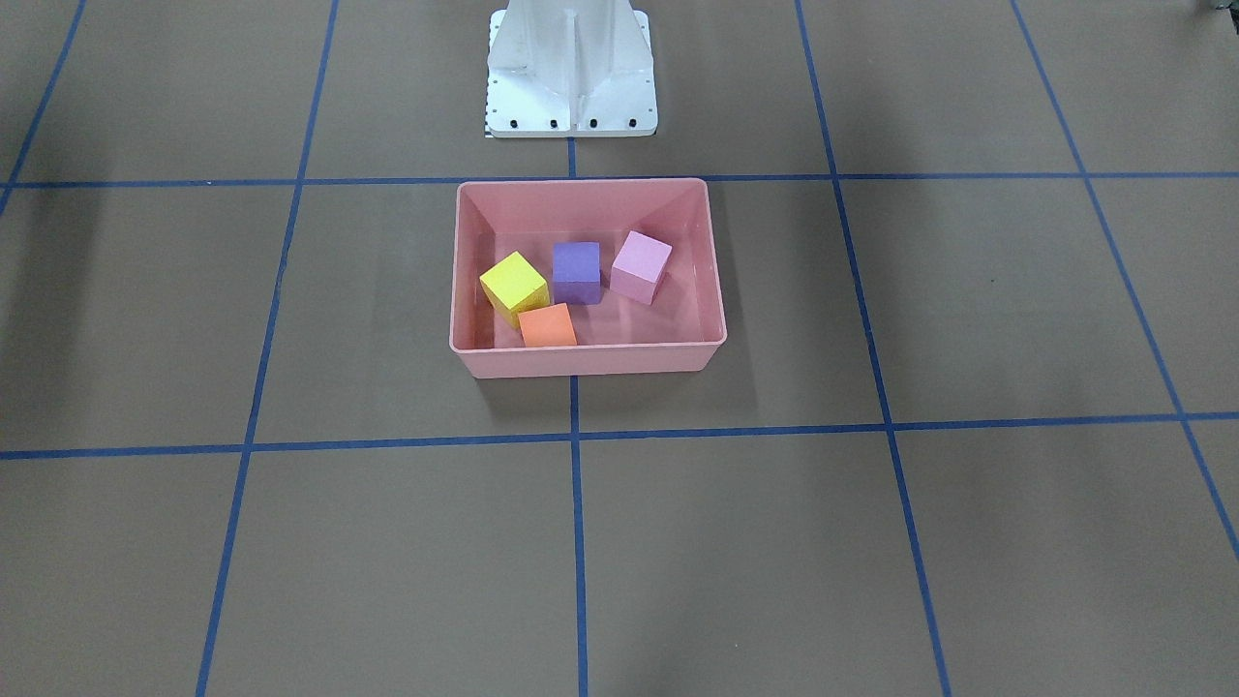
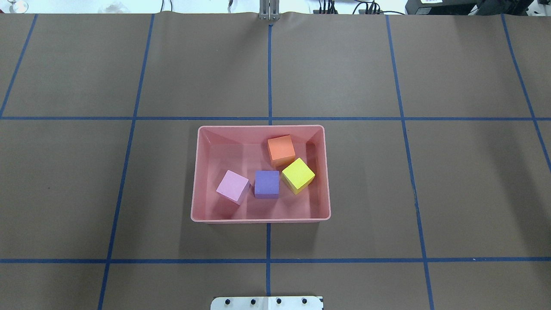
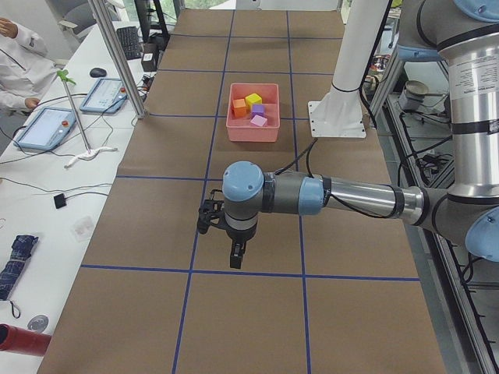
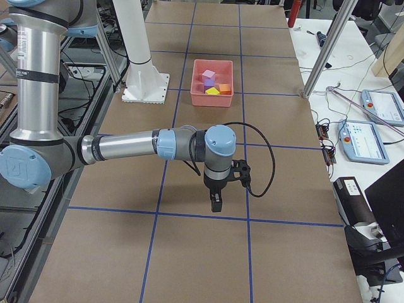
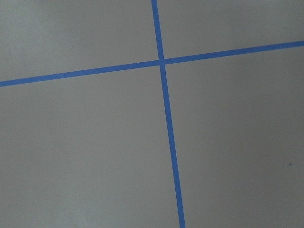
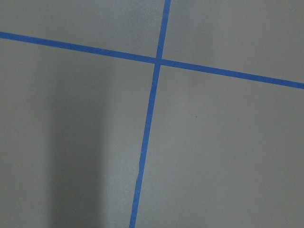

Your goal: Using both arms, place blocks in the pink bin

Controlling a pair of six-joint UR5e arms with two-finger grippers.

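Observation:
The pink bin [image 2: 196, 181] stands at the table's middle, also in the front view [image 1: 590, 363] and both side views [image 3: 249, 132] [image 4: 211, 100]. All the blocks lie inside it: orange [image 2: 281, 150], yellow [image 2: 298, 175], purple [image 2: 267, 184] and light pink [image 2: 233, 186]. My left gripper [image 3: 236, 257] shows only in the left side view, hanging over bare table far from the bin; I cannot tell if it is open. My right gripper [image 4: 216, 203] shows only in the right side view, likewise away from the bin; I cannot tell its state. Both wrist views show only table.
Brown table covering with blue tape grid lines [image 2: 269, 118]. A white post stands just behind the bin. Metal frame posts [image 3: 117, 54] and a desk with tablets [image 4: 366, 139] line one long side of the table.

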